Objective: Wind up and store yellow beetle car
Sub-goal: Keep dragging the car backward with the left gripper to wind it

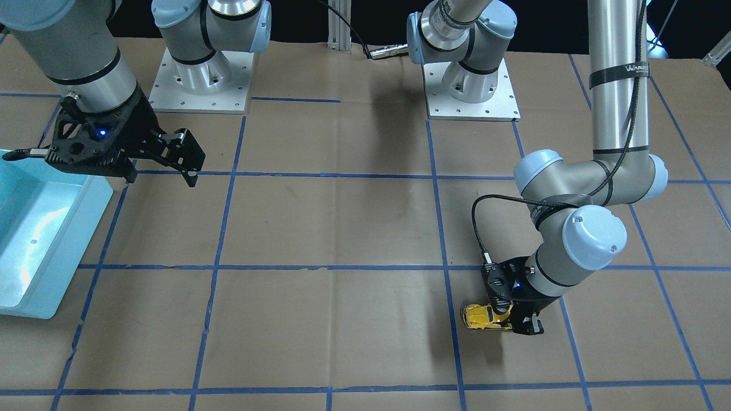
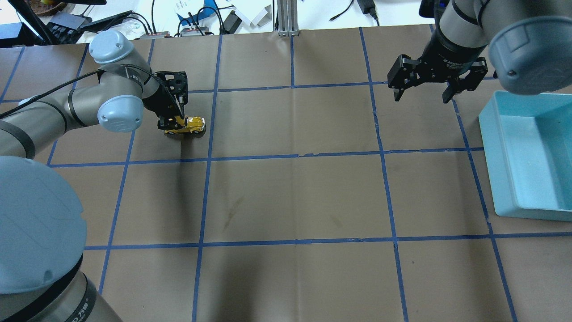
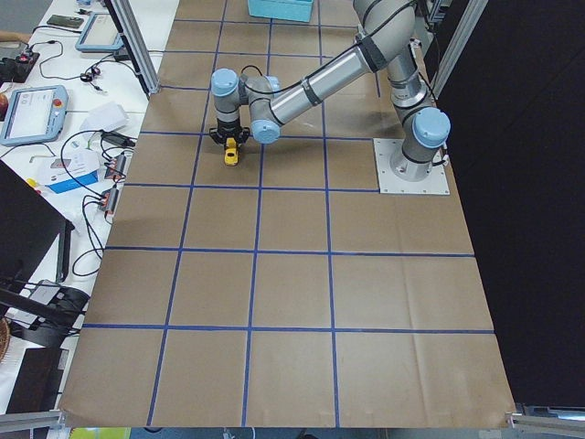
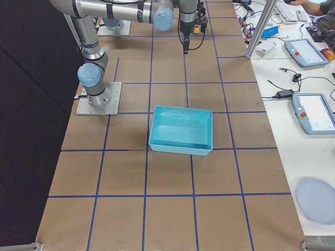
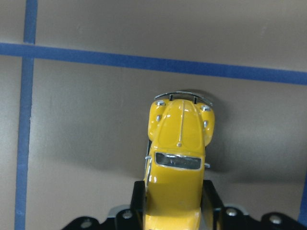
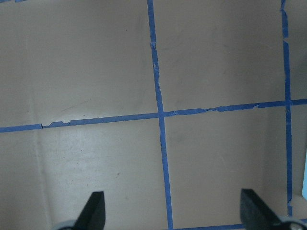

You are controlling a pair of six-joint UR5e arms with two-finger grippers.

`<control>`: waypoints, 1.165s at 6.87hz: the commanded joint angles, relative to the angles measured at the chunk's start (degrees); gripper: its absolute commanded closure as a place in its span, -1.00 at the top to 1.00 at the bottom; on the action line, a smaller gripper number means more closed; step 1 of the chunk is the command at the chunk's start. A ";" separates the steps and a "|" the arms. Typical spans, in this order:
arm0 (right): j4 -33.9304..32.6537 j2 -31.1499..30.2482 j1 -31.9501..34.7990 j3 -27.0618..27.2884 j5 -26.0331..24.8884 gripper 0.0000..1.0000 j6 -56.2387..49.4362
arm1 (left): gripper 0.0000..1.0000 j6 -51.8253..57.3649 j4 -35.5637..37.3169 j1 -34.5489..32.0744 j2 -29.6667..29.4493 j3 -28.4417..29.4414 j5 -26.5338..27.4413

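Observation:
The yellow beetle car stands on its wheels on the brown table, far on the robot's left side. My left gripper is shut on the car's rear half. In the left wrist view the yellow beetle car sits between the two fingers, its front pointing away with the bumper near a blue tape line. My right gripper hangs open above the table on the other side, fingers wide apart, nothing between them.
A light blue bin stands on the table's right half, close to my right gripper. Blue tape lines grid the brown paper. Tablets and cables lie on side benches beyond the table.

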 commanded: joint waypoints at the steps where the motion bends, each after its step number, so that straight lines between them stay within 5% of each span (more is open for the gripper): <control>1: 0.08 0.00 0.00 0.00 0.01 1.00 0.00 | -1.00 0.02 -0.04 0.02 0.00 0.00 0.01; 8: 0.25 0.00 0.00 0.00 0.01 1.00 0.09 | -1.00 0.37 -0.22 2.56 0.00 -0.26 0.01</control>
